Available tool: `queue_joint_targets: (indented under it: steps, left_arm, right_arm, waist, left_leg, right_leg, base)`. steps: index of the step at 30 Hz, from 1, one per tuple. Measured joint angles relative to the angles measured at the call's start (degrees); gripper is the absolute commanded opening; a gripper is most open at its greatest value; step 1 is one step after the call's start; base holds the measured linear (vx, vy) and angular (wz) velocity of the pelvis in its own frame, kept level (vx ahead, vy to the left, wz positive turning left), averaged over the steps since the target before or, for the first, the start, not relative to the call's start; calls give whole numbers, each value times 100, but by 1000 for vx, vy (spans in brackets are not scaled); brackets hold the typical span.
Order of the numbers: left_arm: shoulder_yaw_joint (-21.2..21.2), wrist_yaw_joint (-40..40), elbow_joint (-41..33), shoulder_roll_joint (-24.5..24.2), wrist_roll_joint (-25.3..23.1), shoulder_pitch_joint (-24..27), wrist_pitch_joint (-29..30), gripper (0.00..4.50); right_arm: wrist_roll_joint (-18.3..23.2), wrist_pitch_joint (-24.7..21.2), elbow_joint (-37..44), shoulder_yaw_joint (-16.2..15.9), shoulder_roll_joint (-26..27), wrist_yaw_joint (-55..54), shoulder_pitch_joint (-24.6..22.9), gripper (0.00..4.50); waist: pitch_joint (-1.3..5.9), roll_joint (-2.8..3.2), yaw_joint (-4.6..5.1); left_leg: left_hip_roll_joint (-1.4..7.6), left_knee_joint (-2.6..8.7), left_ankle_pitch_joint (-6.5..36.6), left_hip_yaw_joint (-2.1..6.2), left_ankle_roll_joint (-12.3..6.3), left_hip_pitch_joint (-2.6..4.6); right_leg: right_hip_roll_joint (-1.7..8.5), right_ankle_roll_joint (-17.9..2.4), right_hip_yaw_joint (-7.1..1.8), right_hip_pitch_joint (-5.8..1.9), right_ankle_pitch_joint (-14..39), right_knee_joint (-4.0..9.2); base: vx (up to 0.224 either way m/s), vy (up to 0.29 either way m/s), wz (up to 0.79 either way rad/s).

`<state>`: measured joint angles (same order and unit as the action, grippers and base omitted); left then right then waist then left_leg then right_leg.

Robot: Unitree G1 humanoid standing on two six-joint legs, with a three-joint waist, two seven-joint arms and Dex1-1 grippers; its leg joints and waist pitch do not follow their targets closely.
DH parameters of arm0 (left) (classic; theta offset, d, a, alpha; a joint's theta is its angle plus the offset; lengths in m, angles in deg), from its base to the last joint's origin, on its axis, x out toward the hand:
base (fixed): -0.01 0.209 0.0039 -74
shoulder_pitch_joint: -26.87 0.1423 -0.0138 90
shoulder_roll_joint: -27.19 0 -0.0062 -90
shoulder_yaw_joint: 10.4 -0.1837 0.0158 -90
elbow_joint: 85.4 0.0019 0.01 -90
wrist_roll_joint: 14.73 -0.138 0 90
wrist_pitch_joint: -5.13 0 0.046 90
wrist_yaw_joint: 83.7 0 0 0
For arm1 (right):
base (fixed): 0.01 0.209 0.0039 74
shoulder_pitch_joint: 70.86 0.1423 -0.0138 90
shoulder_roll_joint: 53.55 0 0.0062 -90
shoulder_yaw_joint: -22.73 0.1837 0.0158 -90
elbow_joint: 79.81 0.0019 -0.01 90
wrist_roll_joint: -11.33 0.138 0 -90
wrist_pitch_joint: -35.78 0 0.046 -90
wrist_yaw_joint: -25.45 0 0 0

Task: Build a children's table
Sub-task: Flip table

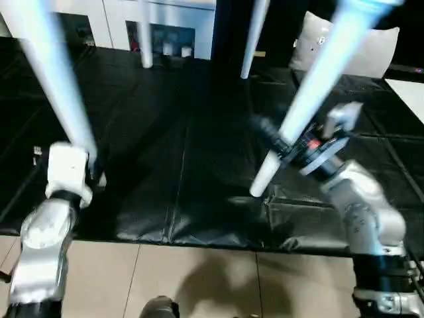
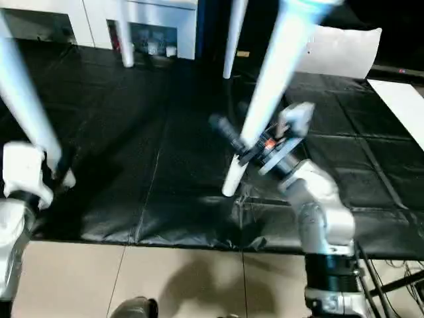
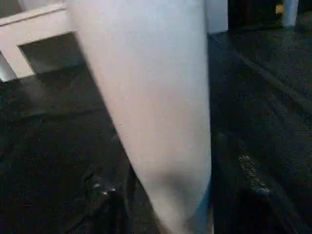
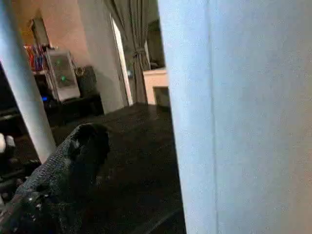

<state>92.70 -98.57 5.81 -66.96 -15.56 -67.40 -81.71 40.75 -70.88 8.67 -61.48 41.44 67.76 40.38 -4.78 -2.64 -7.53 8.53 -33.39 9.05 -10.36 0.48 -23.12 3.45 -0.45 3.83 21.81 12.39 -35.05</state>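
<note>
We grip one table leg [image 1: 63, 79] in our left hand [image 1: 83, 165], and another leg [image 1: 311, 93] is beside our open right hand [image 1: 281, 146]; both rise steeply, tops leaning apart.

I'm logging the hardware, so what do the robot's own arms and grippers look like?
Both forearms are rounded silver metal. The left arm ends in a white boxy wrist block. The right arm has a black wrist ring with a red-orange marking, and the right gripper has textured black fingers.

Left claw [image 1: 89, 173] clamped, arm raised; right claw [image 1: 275, 147] open, forearm angled inward
</note>
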Motion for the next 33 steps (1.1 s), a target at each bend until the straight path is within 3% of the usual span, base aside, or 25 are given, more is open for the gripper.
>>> queue_joint_targets:
  steps: [8, 11, 16, 20, 24, 28, 33]
  left_arm:
    - [-37, 7, -551, 135, 119, 632, -4, 307]
    - [143, -46, -886, 314, 519, 832, -104, 333]
    - [458, -118, -1900, 560, 1271, 1399, 69, 373]
    - [145, -81, -2566, 748, 1344, 1881, 540, 376]
    - [-177, 17, -3011, 777, 1227, 2188, 767, 376]
    - [-311, 66, -3001, 759, 1167, 1871, 968, 376]
    - [-492, 165, -2810, 791, 1080, 1644, 1160, 376]
  right_arm:
    - [-196, 173, -39, -56, -80, -126, -478, 450]
    - [-157, 174, 396, 11, -50, -213, -884, 450]
    - [244, 162, 1689, 332, -37, -300, -1895, 450]
    - [338, 68, 2411, 331, -27, -542, -2545, 450]
    - [113, -293, 3059, 247, 94, -1203, -3284, 450]
    - [-530, -845, 3060, -113, 109, -1953, -3246, 450]
    - [-1020, -738, 2827, -306, 198, -2418, -2942, 450]
  waist:
    - [-2, 0, 19]
    - [-6, 6, 28]
    - [-30, 41, 52]
    - [-53, 78, 85]
    - [-65, 97, 98]
    - [-70, 122, 127]
    - [-72, 147, 186]
  left_leg:
    - [-1, 41, 0, -8, 0, 1]
    - [-1, 48, 0, -8, 0, 2]
    - [-1, 61, 4, -9, 5, 10]
    - [-1, 62, 4, -8, 6, 16]
    - [-1, 80, 4, -7, 7, 24]
    - [-2, 80, 3, -6, 7, 31]
    - [-15, 80, 4, -7, 7, 17]
  right_leg:
    - [-1, -6, -2, 11, -3, 12]
    - [-3, 0, -2, 13, 1, 13]
    - [-5, 12, -3, 6, 9, 33]
    - [-6, 46, -6, 3, 29, 41]
    - [-11, 49, -6, 2, 30, 75]
    - [-12, 50, -7, 4, 29, 93]
    - [-11, 71, -23, -9, -10, 97]
  base:
    - [0, 0, 0]
    - [0, 0, 0]
    - [0, 0, 0]
    - [0, 0, 0]
    - [0, 0, 0]
    - [0, 0, 0]
    - [0, 0, 0]
